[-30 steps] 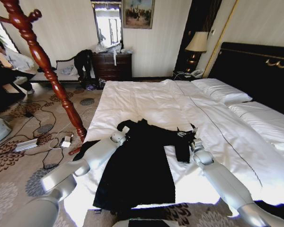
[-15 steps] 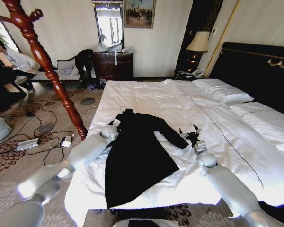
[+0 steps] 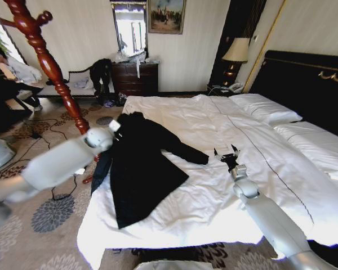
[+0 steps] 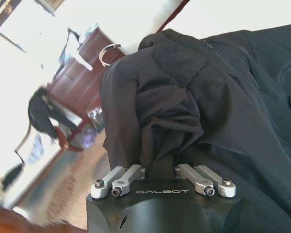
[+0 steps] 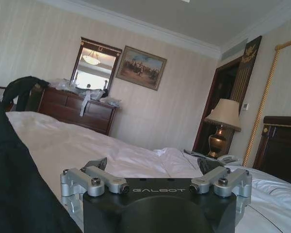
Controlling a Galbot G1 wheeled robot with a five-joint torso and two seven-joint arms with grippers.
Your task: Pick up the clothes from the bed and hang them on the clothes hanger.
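Observation:
The clothes, a long black coat [image 3: 143, 169], lie spread over the left part of the bed [image 3: 214, 202], and one edge hangs off the bed's left side. My left gripper [image 3: 115, 128] is at the coat's top end, shut on a bunch of its cloth [image 4: 160, 131], which hides its fingertips in the left wrist view. My right gripper [image 3: 227, 153] rests low over the white duvet, just right of the coat's sleeve, open and empty [image 5: 153, 165]. The coat's dark edge [image 5: 14, 194] is beside it in the right wrist view. The clothes hanger's hook shows at the coat's top end in the left wrist view.
A tall carved wooden coat stand [image 3: 50, 67] rises left of the bed, close to my left arm. Cables and a power strip [image 3: 50, 152] lie on the carpet. A dresser [image 3: 134, 77], a bench with a dark garment [image 3: 98, 70] and a lamp [image 3: 235, 50] line the far wall.
My left gripper has dragged the coat left and up the bed, toward the coat stand. My right gripper was at the sleeve a second ago; the sleeve has slid away from it.

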